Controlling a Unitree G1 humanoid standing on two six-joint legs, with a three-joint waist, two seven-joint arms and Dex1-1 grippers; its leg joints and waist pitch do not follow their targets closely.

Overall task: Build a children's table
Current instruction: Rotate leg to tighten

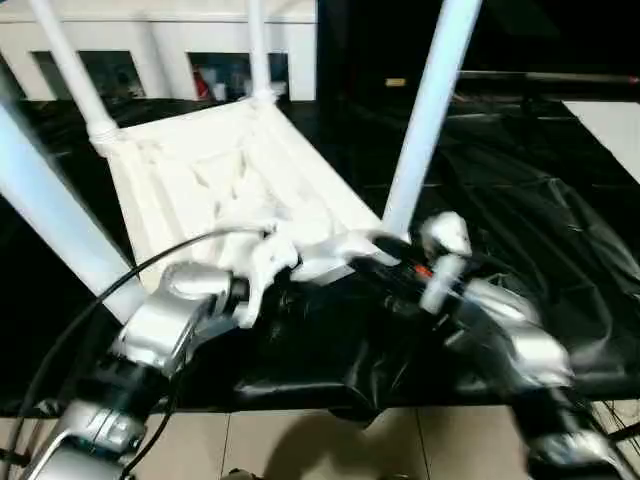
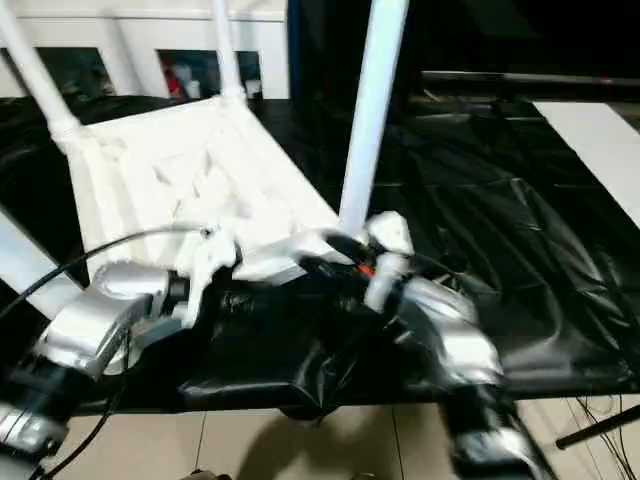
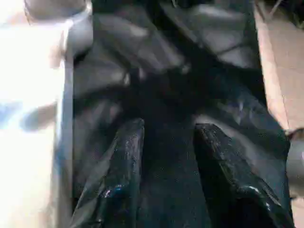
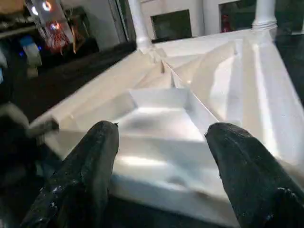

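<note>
Three of the four legs [image 1: 430,110] of the upturned table [image 1: 215,175] run out past the top edge of the head pictures, so their free ends are cut off. The near-left leg [image 1: 50,215] is clipped by the side edge.

The table's near rim, close to both sets of jaws, is partly hidden behind the two wrists. The right gripper [image 4: 164,137] shows blurred fingers [image 4: 83,175] that leave the frame at the bottom. The left gripper [image 3: 166,137] is smeared, and the black sheet [image 3: 190,71] beyond its jaws is only soft folds. What stands behind the cabinet [image 1: 160,45] glass is too blurred to tell.
</note>
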